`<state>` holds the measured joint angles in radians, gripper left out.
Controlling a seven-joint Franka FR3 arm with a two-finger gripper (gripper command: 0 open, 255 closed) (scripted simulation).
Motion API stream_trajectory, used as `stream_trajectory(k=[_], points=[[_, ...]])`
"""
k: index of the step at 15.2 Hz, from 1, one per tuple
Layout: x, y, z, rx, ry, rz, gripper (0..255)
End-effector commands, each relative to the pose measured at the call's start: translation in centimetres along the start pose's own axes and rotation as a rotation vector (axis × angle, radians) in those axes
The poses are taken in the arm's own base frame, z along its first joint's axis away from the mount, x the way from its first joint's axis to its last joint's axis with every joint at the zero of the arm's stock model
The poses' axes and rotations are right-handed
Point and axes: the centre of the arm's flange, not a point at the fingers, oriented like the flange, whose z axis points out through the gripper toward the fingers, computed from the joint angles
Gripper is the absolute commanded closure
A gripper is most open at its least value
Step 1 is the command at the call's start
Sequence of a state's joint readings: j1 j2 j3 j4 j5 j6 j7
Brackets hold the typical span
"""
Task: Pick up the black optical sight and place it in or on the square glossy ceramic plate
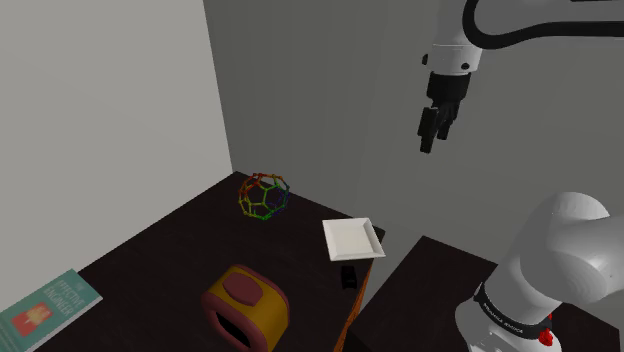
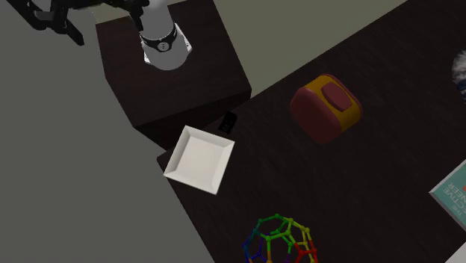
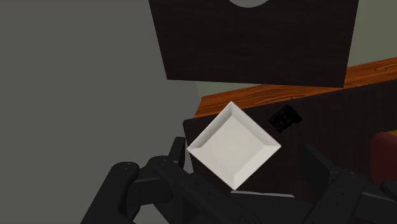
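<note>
The hand (image 3: 243,156) is closest in the wrist view. Its two black fingers (image 3: 175,153) stand apart with nothing between them, so it is open and empty. In the shoulder view it hangs high over the stand (image 1: 430,290), pointing down, well above everything. That height probably explains why the camera takes in both task things at once.

The sight (image 3: 285,118) is a small black piece lying on the dark worktop (image 1: 170,250). It sits just beside a corner of the plate (image 3: 234,145), on the side towards the stand and close to the worktop's edge. Whether it touches the plate's rim I cannot tell. The plate is white, square and shallow, it lies flat, and nothing is in it.

I judge the task hardly begun: the sight is not yet grasped, and the step in hand is the approach. The fingers are likely spread so they can come down on either side of the sight. The hand is centred more over the plate than over the sight, so it must shift sideways as well as drop.

The risk is the tight spot, since a finger could catch the plate's rim or nudge the sight off the edge. The carry itself would be short.

The wire ball (image 1: 263,196), the red-and-yellow block (image 1: 245,305) and the book (image 1: 45,305) lie well apart from this corner and should not interfere.
</note>
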<state>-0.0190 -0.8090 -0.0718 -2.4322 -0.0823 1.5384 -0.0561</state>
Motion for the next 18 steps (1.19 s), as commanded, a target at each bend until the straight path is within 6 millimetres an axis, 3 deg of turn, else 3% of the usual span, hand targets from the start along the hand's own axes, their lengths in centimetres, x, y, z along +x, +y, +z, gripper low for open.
stream_trajectory(k=[1, 18], points=[[0.0, 0.0, 0.0, 0.0, 0.0, 0.0, 0], [6.0, -10.9, 19.0, 0.005, -0.083, 0.078, 0]])
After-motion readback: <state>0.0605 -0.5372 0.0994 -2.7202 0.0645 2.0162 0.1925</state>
